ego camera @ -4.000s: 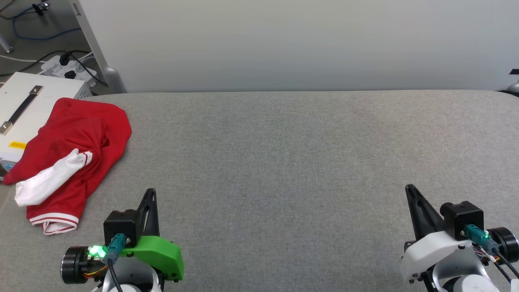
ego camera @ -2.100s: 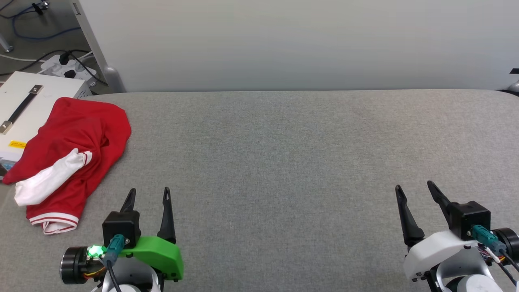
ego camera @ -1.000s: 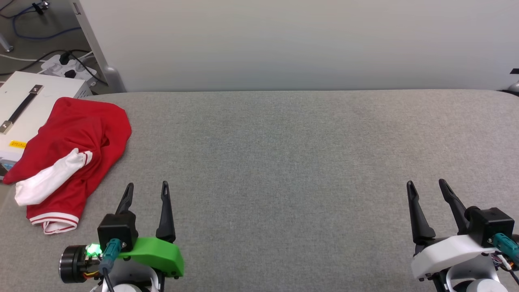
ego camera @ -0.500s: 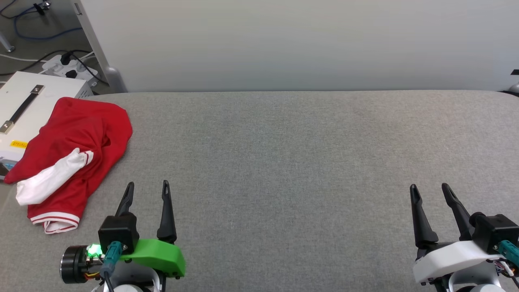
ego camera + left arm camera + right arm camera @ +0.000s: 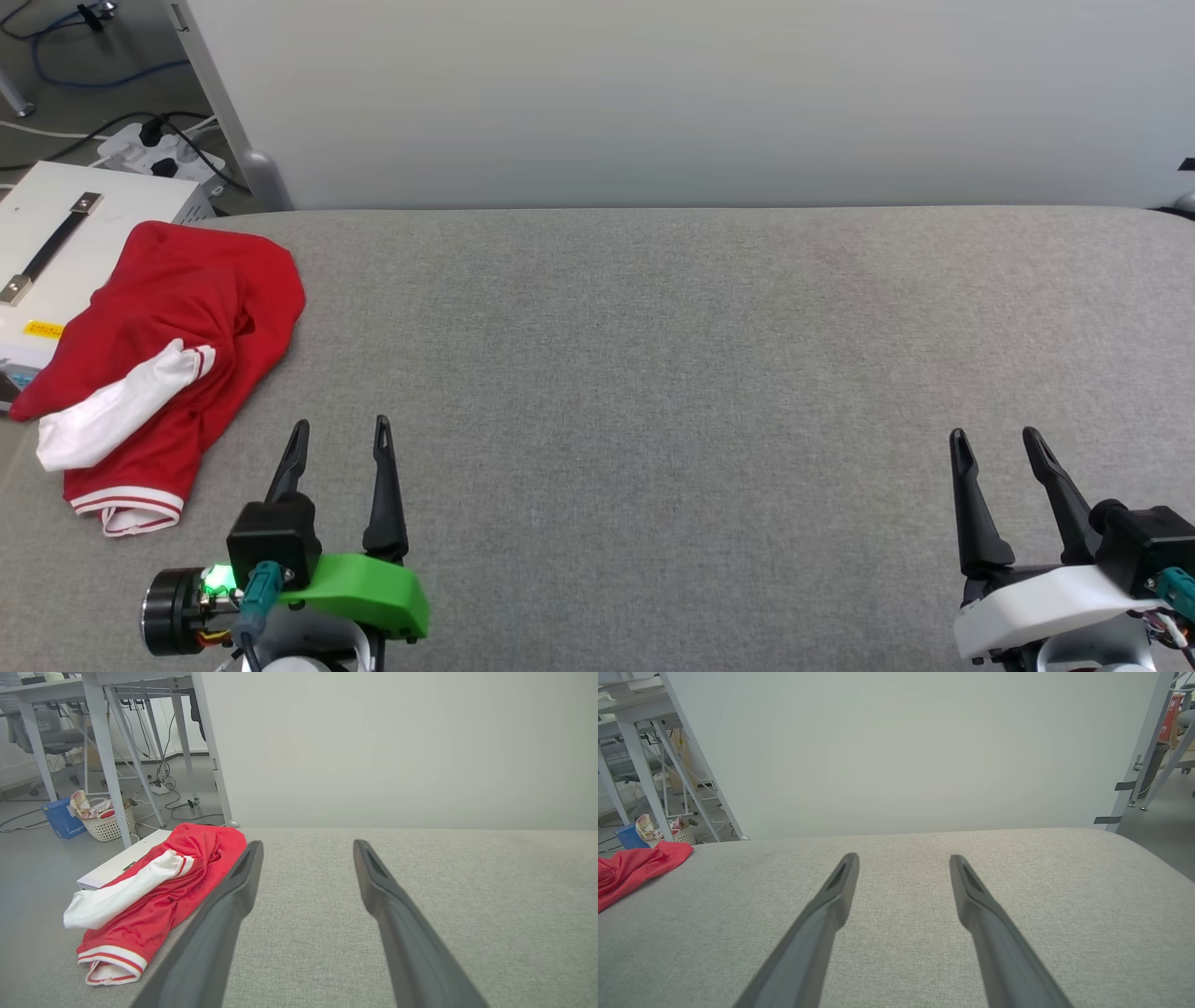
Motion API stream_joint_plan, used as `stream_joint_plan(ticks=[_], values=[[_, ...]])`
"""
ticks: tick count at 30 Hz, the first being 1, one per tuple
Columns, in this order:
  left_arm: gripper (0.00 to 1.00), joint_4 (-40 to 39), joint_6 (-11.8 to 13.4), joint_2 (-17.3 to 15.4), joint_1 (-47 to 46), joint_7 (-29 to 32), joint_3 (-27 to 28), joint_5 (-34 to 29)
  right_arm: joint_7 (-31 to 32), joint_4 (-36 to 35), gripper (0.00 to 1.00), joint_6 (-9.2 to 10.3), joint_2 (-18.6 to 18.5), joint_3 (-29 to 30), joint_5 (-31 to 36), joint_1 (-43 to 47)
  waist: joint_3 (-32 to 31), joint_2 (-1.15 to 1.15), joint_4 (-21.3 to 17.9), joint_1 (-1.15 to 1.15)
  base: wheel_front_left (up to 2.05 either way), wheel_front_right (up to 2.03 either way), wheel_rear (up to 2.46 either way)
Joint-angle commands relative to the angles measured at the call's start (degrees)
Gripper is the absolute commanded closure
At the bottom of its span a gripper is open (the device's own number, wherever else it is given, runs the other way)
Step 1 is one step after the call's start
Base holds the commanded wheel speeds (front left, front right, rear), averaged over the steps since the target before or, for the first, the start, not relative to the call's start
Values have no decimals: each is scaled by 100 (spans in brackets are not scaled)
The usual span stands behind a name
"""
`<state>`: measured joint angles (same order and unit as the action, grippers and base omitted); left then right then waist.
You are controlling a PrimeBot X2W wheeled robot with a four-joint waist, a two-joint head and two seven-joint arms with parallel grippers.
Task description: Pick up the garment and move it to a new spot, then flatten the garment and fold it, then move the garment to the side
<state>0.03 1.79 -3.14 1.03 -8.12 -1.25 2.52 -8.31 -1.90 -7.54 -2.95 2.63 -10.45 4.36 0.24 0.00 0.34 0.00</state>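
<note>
A: left gripper [image 5: 340,423], right gripper [image 5: 993,433], status?
B: both w/ fingers apart, empty, over the counter [image 5: 653,355].
A: garment [image 5: 187,317]?
B: crumpled heap ahead-left of left gripper, not touching; far from right gripper. Nothing done yet: pickup, move, flatten, fold, side-shift all left.

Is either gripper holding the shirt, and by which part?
Nothing is held. The left gripper and right gripper are both open and empty; the red T-shirt lies crumpled at the left, untouched.
</note>
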Motion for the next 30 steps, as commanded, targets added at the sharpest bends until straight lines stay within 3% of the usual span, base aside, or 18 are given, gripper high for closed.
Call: stream_joint_plan(ticks=[1,30], values=[[0,13,35,15,56,-70,-1,34,-61,-31,0,3,4,-8,-70,75,0,0,3,0,0,0,0],[0,131,96,21,84,-415,-52,88,-400,-50,0,4,6,-141,-128,258,29,0,121,0,0,0,0]])
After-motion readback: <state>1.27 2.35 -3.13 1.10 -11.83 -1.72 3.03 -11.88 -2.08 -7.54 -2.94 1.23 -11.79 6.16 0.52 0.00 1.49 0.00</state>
